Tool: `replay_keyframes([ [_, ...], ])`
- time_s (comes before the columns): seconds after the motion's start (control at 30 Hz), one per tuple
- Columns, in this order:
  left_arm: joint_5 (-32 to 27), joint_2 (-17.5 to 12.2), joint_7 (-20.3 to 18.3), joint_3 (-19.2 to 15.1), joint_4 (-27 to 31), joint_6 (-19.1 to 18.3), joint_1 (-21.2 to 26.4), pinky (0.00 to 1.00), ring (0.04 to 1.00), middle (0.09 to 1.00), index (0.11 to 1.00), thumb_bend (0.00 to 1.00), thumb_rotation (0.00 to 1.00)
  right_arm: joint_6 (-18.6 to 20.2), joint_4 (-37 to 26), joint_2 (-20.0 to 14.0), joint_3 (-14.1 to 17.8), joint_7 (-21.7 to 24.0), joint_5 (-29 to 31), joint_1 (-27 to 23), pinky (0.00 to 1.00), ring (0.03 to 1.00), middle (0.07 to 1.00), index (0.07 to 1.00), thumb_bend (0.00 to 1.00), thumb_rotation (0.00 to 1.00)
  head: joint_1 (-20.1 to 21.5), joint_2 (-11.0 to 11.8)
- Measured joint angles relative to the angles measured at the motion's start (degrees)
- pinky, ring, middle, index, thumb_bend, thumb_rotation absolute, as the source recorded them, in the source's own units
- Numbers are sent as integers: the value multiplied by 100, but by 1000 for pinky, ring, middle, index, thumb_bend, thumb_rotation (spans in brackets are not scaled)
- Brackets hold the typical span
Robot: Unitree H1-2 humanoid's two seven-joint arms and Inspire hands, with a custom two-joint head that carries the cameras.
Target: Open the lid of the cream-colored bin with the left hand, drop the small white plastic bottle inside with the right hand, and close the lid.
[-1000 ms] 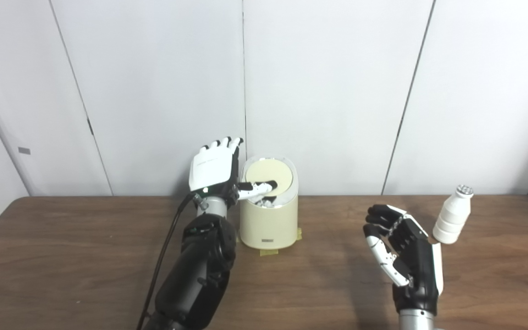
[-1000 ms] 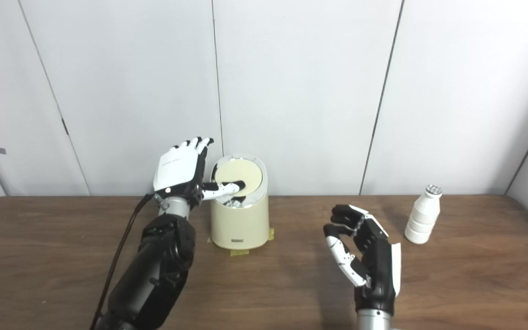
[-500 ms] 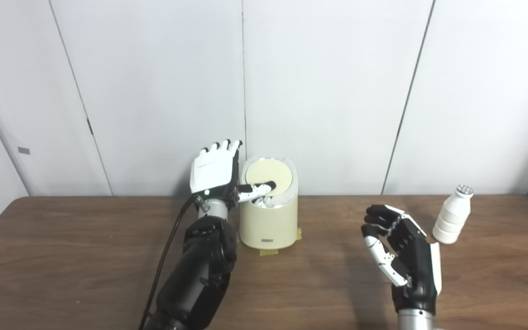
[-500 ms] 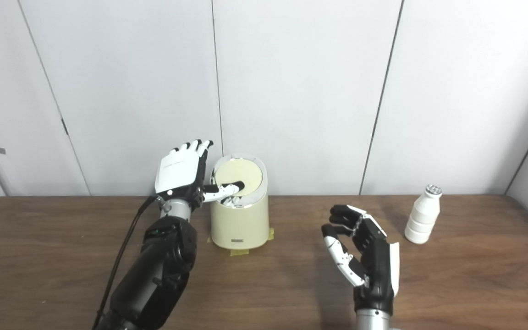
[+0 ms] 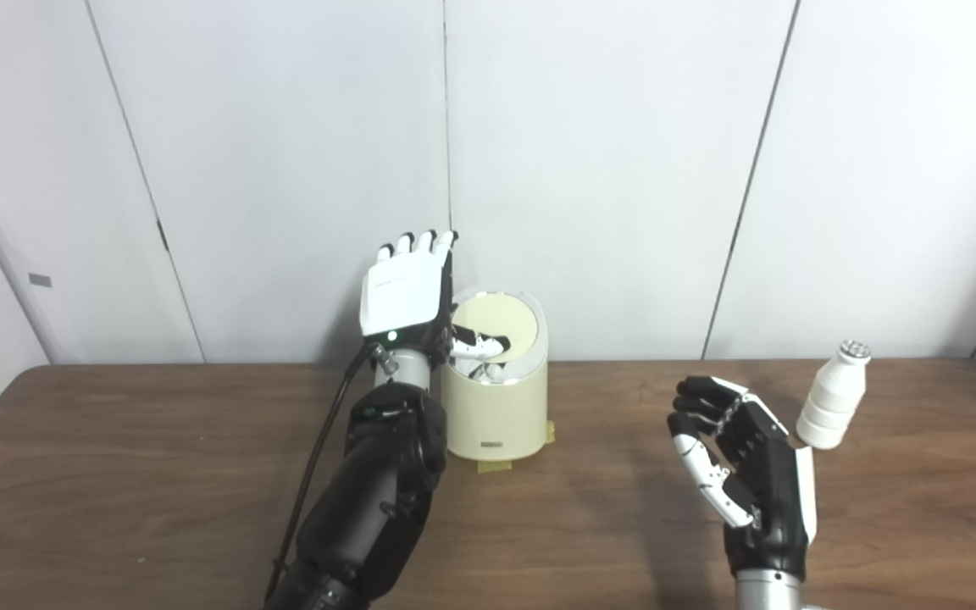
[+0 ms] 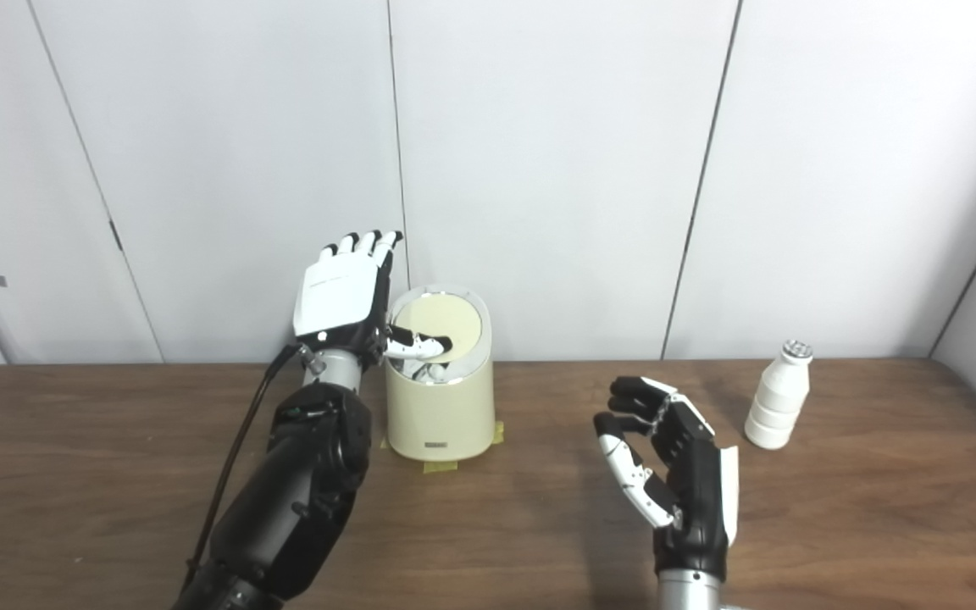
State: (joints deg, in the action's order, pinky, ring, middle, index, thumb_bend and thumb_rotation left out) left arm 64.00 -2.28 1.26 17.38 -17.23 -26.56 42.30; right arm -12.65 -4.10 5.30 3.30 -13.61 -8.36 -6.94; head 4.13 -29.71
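Left eye view shows, nearest the camera, the right hand [image 5: 746, 474] raised above the wooden table [image 5: 115, 491], palm turned inward, fingers curled loosely apart and holding nothing. Past it and to its right, apart from it, the small white bottle [image 5: 833, 396] stands upright on the table: a ribbed, stepped body narrowing to a neck with a silvery foil cap. Farther back, near the wall, sits the cream-colored bin [image 5: 495, 398], a rounded cylinder with a small label low on its front and yellow tape at its base. Its lid [image 5: 495, 326] is shut, pale yellow top facing up. The left hand [image 5: 407, 296] stands beside it, fingers straight and spread, thumb reaching across the bin's closed lid.
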Motion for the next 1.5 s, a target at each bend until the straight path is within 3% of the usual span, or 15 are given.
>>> replay_keyframes([
  [0.3, -6, -25, -66, -1, 10, -1, -16, 1000, 995, 965, 956, 965, 261, 1, 0, -5, -4, -4, 1, 0, 560, 634, 646, 610, 247, 276, -9, 9],
  [0.33, -9, -29, -67, -1, 10, -1, -19, 1000, 990, 964, 954, 930, 321, 1, 0, -5, -4, -5, 1, 0, 561, 635, 646, 610, 247, 274, -9, 9],
  [0.37, -9, -31, -68, -3, 10, -1, -23, 1000, 989, 966, 955, 858, 449, 1, 0, -5, -5, -6, 1, 0, 560, 634, 647, 609, 247, 272, -9, 0],
  [0.4, -9, -33, -89, -9, 10, -1, -30, 1000, 994, 974, 961, 765, 686, 1, 0, -5, -4, -6, 1, 0, 557, 633, 646, 608, 249, 271, -9, 0],
  [0.43, -10, -31, -129, -27, 10, -2, -40, 1000, 994, 976, 962, 732, 840, 1, 0, -5, -4, -7, 1, 0, 557, 633, 646, 609, 250, 273, -9, 0],
  [0.5, -24, -15, -160, -90, 10, -2, -85, 1000, 987, 968, 954, 755, 974, 2, 0, -5, -4, -14, -2, 0, 560, 634, 646, 610, 250, 276, -9, 0],
  [0.87, -308, 27, -167, -350, 196, -13, -233, 1000, 993, 961, 943, 820, 1000, 2, 0, -6, -29, -9, 12, 0, 560, 634, 648, 615, 246, 244, -9, 18],
  [1.03, -390, 13, -187, -364, 938, -16, -399, 1000, 985, 953, 927, 812, 1000, 7, -1, -5, -30, -12, 24, 0, 557, 633, 648, 612, 245, 236, 0, 9],
  [1.3, -1063, -1, -198, -551, 1998, 35, -875, 1000, 971, 952, 922, 781, 1000, 34, -2, -13, -24, -29, -12, -1, 558, 634, 647, 610, 248, 256, -17, 9],
  [1.43, -1008, -98, -225, -492, 2048, 26, -883, 1000, 973, 956, 925, 730, 995, 39, -2, -13, -27, -28, -13, -2, 557, 632, 648, 608, 246, 258, -18, 18],
  [1.5, -907, -174, -254, -387, 1991, 12, -876, 1000, 976, 960, 926, 703, 932, 39, -2, -16, -28, -25, -12, -2, 559, 633, 648, 610, 248, 265, 0, 9],
])
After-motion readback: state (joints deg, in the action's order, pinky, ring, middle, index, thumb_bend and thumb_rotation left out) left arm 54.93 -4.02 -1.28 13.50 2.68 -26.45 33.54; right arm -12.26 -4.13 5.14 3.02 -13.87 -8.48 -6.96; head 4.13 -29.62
